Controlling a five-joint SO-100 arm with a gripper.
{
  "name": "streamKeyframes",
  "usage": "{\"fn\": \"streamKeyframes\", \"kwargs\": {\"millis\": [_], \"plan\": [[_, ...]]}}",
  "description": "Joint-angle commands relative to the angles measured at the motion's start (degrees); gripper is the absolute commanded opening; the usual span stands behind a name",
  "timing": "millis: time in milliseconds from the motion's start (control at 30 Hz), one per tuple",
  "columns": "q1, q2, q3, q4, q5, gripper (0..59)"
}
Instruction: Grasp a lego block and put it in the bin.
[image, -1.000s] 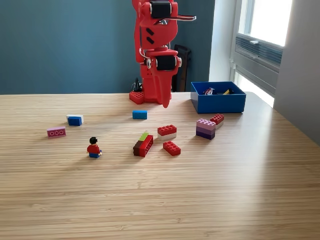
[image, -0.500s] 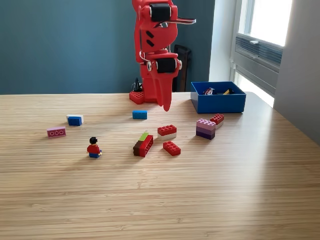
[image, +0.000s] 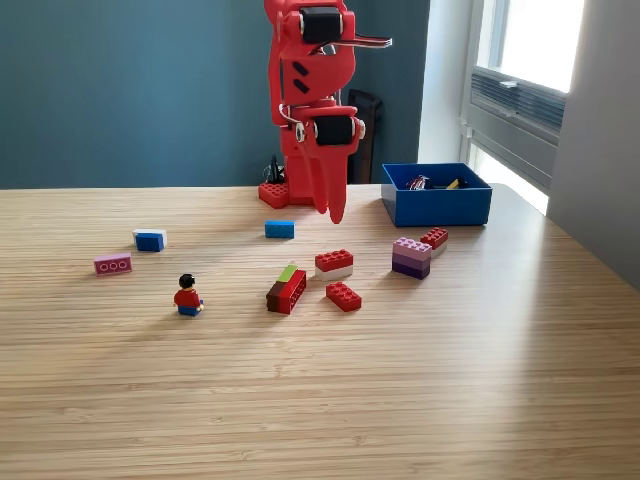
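Note:
Several lego blocks lie on the wooden table (image: 320, 400). A red-on-white block (image: 334, 264), a red block (image: 343, 296) and a red, brown and green cluster (image: 287, 290) sit in the middle. A purple stack (image: 411, 257) and a small red block (image: 434, 238) lie near the blue bin (image: 436, 203) at the back right. A blue block (image: 279, 229) lies just left of the gripper tip. My red gripper (image: 333, 212) hangs pointing down above the table behind the red-on-white block, its fingers partly open and holding nothing.
A blue-and-white block (image: 150, 240), a pink block (image: 113, 264) and a minifigure (image: 187, 296) are at the exterior view's left. The bin holds a few small pieces (image: 418, 183). A red brick (image: 272, 193) lies by the arm's base. A window is at the right.
The gripper has opened a little wider. No block has moved.

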Motion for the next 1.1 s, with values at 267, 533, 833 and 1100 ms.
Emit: {"fn": "streamKeyframes", "kwargs": {"millis": [267, 533, 833, 1100], "plan": [[0.62, 2.46, -1.67, -0.79, 2.29, 20.0], [0.7, 2.37, -1.93, -0.79, 2.64, 20.2], [3.34, 2.46, 3.43, -0.44, 1.32, 19.6], [6.24, 3.34, 11.95, 4.57, 0.35, 20.1]]}}
